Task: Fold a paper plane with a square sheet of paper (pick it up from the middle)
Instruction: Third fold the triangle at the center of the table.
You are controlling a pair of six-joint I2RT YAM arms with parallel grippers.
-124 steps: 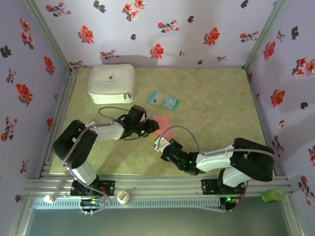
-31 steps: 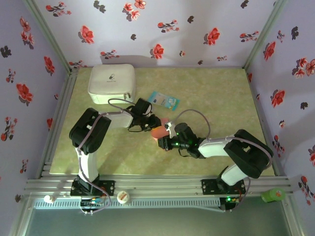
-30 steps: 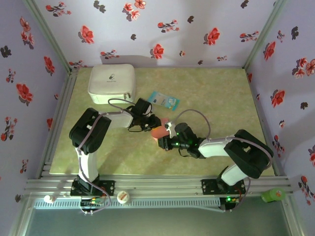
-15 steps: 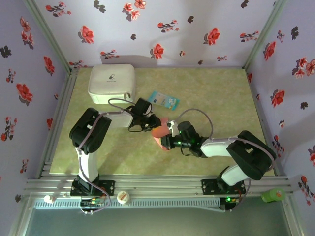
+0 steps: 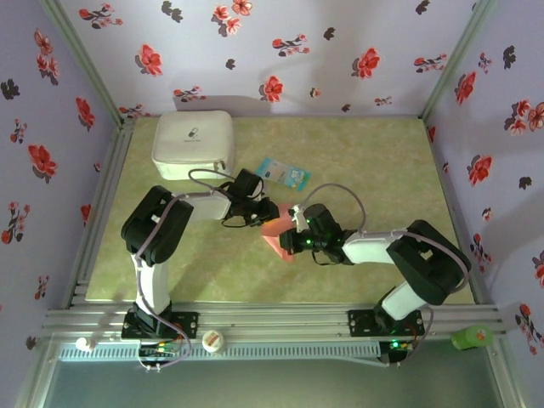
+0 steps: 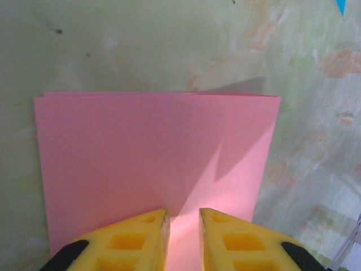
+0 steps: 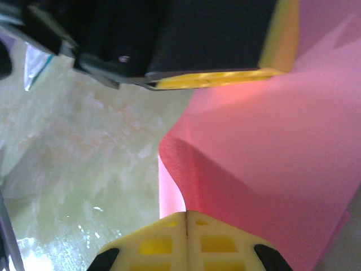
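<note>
Salmon-pink square sheet of paper (image 6: 152, 158) folded, creased | right hand (image 7: 186, 215) pinching edge | left hand (image 6: 183, 213) slightly ajar

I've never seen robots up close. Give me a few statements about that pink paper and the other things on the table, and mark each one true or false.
1. The left gripper and the right gripper are both at the pink paper. True.
2. The white case sits on top of the pink paper. False: it stands apart from it, in the far left corner of the table.
3. The right gripper's yellow fingers are spread wide apart. False: they are pressed together, right at an edge of the paper.
4. A light-blue packet lies on the table beyond the paper, nearer the back wall. True.
</note>
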